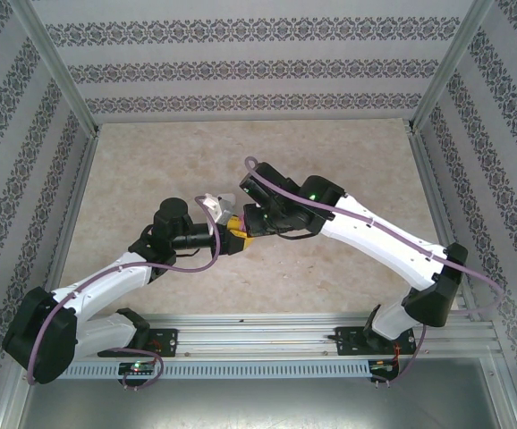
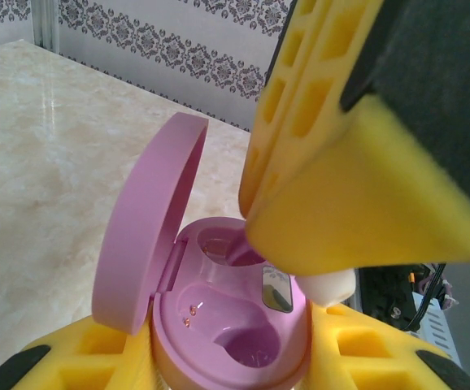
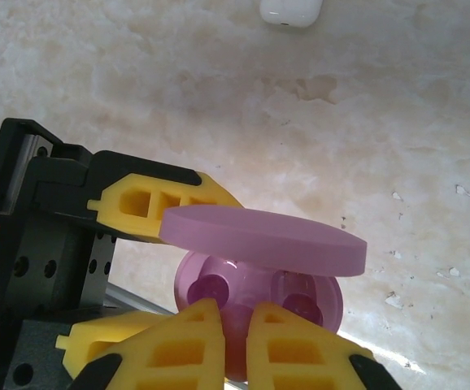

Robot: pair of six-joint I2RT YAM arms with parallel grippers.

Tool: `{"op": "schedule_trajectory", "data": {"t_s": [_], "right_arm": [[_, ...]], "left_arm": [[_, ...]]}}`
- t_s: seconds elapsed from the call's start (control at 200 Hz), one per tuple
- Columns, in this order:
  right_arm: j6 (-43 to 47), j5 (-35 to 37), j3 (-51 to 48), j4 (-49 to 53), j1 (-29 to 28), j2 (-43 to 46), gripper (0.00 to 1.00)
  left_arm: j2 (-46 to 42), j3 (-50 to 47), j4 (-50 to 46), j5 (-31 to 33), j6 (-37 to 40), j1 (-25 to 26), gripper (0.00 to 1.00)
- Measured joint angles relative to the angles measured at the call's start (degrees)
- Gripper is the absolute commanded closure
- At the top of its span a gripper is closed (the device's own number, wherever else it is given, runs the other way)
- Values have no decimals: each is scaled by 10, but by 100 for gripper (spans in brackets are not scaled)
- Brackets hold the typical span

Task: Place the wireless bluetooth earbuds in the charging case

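The purple charging case (image 2: 219,325) stands with its lid (image 2: 141,236) swung up, and my left gripper (image 2: 227,361) is shut on its base, one yellow finger on each side. My right gripper (image 3: 237,313) hovers right over the case's open top, shut on a small pale earbud (image 2: 330,286) that pokes out under its fingertip (image 2: 357,203) at the case's right rim. The near socket (image 2: 255,341) shows bare. From the right wrist, the lid (image 3: 263,240) spans the case (image 3: 259,292). Overhead, both grippers meet at mid-table (image 1: 239,234).
A white charging case (image 3: 290,11) lies shut on the marble tabletop (image 3: 300,122) beyond the purple one, and overhead it shows beside the left wrist (image 1: 211,205). Patterned walls (image 1: 258,63) and metal posts close in the table on three sides.
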State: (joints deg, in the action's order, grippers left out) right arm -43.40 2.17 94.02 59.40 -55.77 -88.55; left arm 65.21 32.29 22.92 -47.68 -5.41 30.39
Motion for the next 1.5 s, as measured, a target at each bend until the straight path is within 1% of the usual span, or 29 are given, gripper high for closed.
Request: {"op": "schedule_trajectory", "data": {"t_s": [0.24,0.515,0.664,0.774,0.859,1.019,1.499], "right_arm": [[-1,1,4,-1,0,-20,90],[-2,4,8,-5,0,-23,90],[-2,4,9,-8,0,-29,85],[-5,4,9,-10,0,-31,78],[-6,4,9,-9,0,-31,75],[-9,3,9,-9,0,-31,72],[-9,-6,23,-9,0,-31,68]], "left_arm": [[-1,0,-3,0,0,0,94],[-3,0,-4,0,0,0,94],[-3,0,-6,0,0,0,94],[-3,0,-7,0,0,0,94],[-5,0,-8,0,0,0,94],[-9,0,-9,3,0,0,94],[-10,0,-11,4,5,0,94]]}}
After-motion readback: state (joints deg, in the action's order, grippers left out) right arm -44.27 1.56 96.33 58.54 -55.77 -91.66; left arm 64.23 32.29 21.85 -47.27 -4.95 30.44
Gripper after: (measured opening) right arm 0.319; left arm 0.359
